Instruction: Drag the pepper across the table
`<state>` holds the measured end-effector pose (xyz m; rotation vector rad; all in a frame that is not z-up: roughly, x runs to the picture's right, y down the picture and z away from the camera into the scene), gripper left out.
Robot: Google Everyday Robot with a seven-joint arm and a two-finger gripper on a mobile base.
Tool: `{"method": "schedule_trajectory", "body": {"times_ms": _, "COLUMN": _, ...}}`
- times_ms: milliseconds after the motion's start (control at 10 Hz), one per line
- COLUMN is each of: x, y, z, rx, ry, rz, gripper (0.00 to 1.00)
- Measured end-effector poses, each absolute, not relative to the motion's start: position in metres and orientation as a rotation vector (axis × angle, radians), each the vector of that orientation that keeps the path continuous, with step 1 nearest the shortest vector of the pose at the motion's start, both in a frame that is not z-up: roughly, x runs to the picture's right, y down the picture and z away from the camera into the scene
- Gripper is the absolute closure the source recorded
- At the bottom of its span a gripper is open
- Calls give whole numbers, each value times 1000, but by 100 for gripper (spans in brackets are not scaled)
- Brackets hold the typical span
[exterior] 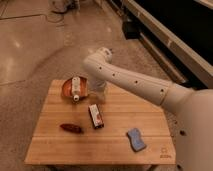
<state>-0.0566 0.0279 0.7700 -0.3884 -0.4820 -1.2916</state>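
Observation:
The pepper is small, dark red and tapered. It lies on the front left part of the light wooden table. My white arm reaches in from the right, bends above the table's back edge and points down. The gripper hangs at the back middle of the table, right of the bowl. It is well behind and to the right of the pepper, and apart from it.
An orange-brown bowl holding a white bottle-like thing stands at the back left. A red-and-white packet lies mid-table, between gripper and pepper. A blue sponge lies front right. A logo marks the front right corner.

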Motion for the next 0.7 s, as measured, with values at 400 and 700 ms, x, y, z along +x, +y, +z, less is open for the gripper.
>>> {"method": "schedule_trajectory", "body": {"times_ms": 400, "x": -92, "y": 54, "z": 774, "rx": -386, "ry": -593, "rz": -1391, "gripper": 36}}
{"method": "schedule_trajectory", "body": {"times_ms": 700, "x": -125, "y": 96, "z": 769, "rx": -362, "ry": -720, "rz": -1545, "gripper": 36}}
